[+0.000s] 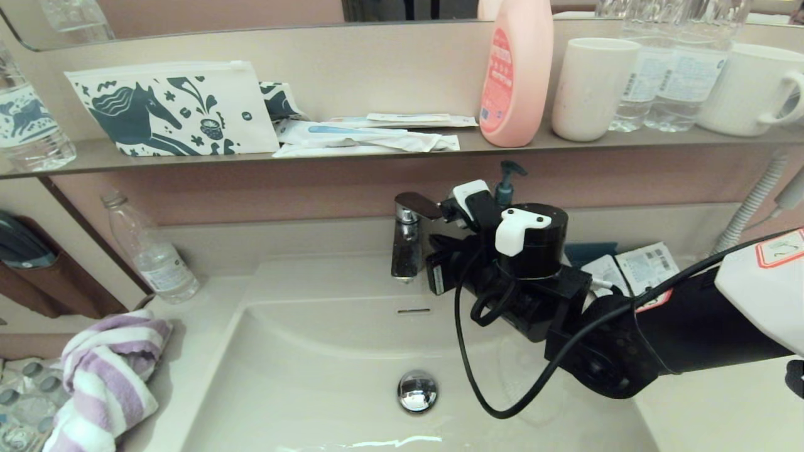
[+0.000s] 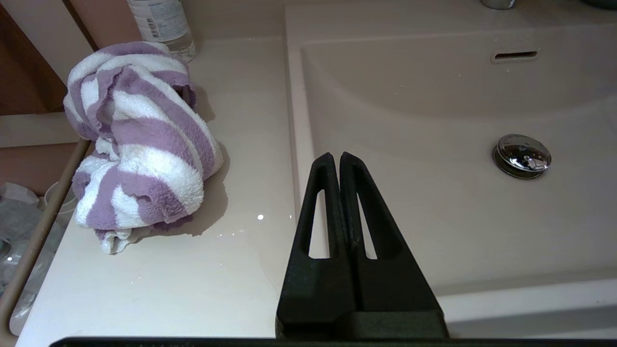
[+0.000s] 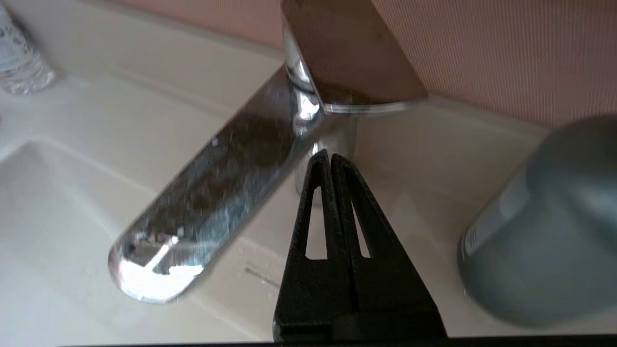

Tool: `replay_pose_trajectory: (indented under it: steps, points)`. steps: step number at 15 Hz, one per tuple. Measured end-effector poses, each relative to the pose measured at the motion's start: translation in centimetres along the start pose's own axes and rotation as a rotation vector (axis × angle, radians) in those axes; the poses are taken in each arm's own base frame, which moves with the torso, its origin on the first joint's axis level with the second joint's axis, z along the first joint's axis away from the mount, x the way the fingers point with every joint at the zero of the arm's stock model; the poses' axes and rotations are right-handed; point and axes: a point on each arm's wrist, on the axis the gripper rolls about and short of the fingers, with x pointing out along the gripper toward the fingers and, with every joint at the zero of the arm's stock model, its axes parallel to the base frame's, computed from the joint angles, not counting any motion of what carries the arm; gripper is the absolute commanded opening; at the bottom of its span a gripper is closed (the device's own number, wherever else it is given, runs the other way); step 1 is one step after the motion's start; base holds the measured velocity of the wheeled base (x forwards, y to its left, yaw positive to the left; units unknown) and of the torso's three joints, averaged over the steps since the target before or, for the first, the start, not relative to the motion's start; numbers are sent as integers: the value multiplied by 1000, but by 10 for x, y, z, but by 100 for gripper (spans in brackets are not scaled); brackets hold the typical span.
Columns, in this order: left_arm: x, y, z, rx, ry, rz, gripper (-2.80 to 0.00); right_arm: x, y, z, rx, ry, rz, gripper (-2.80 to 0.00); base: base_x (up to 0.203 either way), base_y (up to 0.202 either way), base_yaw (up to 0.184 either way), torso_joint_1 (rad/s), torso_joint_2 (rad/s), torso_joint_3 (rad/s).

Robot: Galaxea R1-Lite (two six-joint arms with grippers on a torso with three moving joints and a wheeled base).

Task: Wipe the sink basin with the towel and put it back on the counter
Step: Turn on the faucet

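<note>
The lilac-and-white striped towel (image 1: 107, 370) (image 2: 135, 140) lies bunched on the counter (image 1: 195, 326) (image 2: 193, 284), left of the sink basin (image 1: 314, 364) (image 2: 434, 202). Nothing touches it. The basin holds only its chrome drain plug (image 1: 417, 390) (image 2: 522, 155). My left gripper (image 2: 336, 156) is shut and empty. It hovers over the basin's left rim, a short way right of the towel, and is out of the head view. My right arm (image 1: 534, 251) reaches across the basin. Its gripper (image 3: 330, 156) is shut and empty, with its tips close to the faucet's base.
The chrome faucet (image 1: 405, 245) (image 3: 226, 202) juts over the basin's back edge, with a grey-blue pump bottle (image 1: 510, 179) (image 3: 544, 226) beside it. A water bottle (image 1: 151, 251) stands behind the towel. Above, the wall shelf (image 1: 94, 157) carries a horse-print pouch, a pink bottle and cups.
</note>
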Motion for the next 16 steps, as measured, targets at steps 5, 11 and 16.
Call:
replay_pose_trajectory:
  steps: [5,11,16]
  points:
    - [0,0,0,0,0,0,-280,8,6,12,6,-65,4,-280,0,0,0,0,0,0]
    - [0,0,0,0,0,0,-280,11,5,20,-19,-131,-3,-280,0,0,0,0,0,0]
    - [0,0,0,0,0,0,-280,14,4,32,-17,-174,-12,-280,0,0,0,0,0,0]
